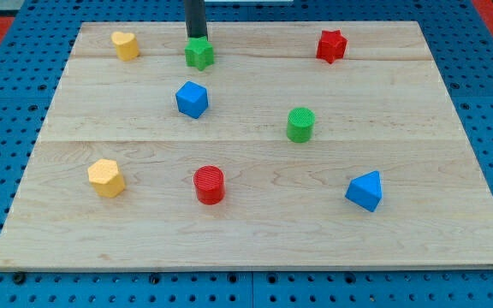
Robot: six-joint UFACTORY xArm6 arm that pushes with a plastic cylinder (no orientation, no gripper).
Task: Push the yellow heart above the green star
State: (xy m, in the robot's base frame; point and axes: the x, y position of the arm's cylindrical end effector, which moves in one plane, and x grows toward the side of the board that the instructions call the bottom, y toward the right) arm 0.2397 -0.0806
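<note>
The yellow heart point(125, 44) sits near the board's top left corner. The green star point(199, 54) lies to its right along the top edge. My rod comes down from the view's top, and my tip point(196, 38) rests just above the green star, touching or nearly touching its top side. The yellow heart is apart from the tip, to its left.
A blue cube point(192, 99) lies below the green star. A red star point(331, 46) sits top right, a green cylinder point(300, 124) at centre right, a yellow hexagon point(106, 178) lower left, a red cylinder point(209, 185) lower middle, a blue triangular block point(365, 191) lower right. The wooden board point(452, 248) lies on a blue pegboard.
</note>
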